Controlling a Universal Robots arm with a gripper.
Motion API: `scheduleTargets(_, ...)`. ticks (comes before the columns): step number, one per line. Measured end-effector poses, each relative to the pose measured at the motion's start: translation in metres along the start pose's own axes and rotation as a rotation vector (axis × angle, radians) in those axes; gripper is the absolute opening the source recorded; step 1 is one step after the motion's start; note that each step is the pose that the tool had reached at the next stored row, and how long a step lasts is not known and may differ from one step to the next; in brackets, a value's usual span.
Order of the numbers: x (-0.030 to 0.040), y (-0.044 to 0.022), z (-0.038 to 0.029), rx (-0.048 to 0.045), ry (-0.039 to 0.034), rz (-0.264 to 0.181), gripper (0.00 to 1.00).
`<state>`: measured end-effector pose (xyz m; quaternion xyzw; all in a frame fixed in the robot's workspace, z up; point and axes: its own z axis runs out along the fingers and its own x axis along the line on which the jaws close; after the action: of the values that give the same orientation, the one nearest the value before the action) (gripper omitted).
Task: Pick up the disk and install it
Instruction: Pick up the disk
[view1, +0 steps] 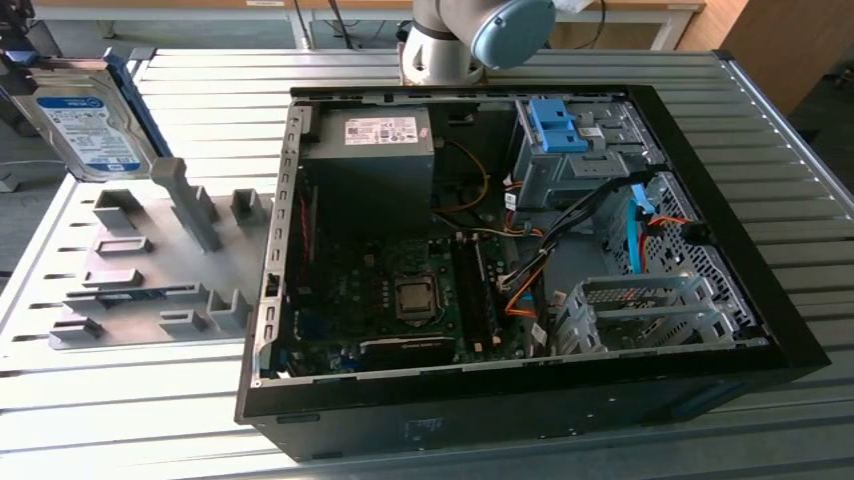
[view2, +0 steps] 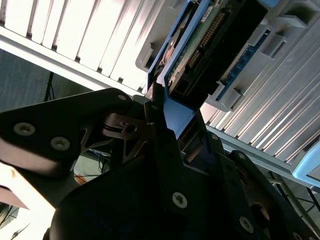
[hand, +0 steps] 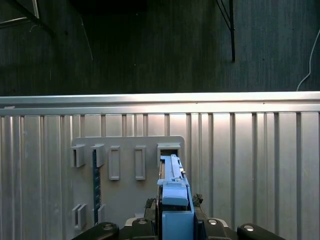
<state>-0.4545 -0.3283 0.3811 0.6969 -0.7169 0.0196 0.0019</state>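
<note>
At the exterior view's left the disk (view1: 87, 125) hangs tilted over the grey fixture plate (view1: 147, 270), its blue-railed edges clamped in the pincer (hand: 174, 204). The ribbed metal surface (view1: 120, 400) carries the plate and, further right, the open computer case (view1: 534, 250).

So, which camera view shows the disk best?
The exterior view: the disk shows its labelled face there. The second wrist view shows its circuit-board underside, the first wrist view its blue rail edge-on.
</note>
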Motion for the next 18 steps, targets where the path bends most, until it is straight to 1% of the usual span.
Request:
scheduleTargets(4, 0.0001, -0.0002, -0.0046, 0.0000, 0.0000, 0.000, 0.36)
scheduleTargets(18, 0.0008, -0.0007, -0.0278, 0.0002, -0.0001, 0.000, 0.36)
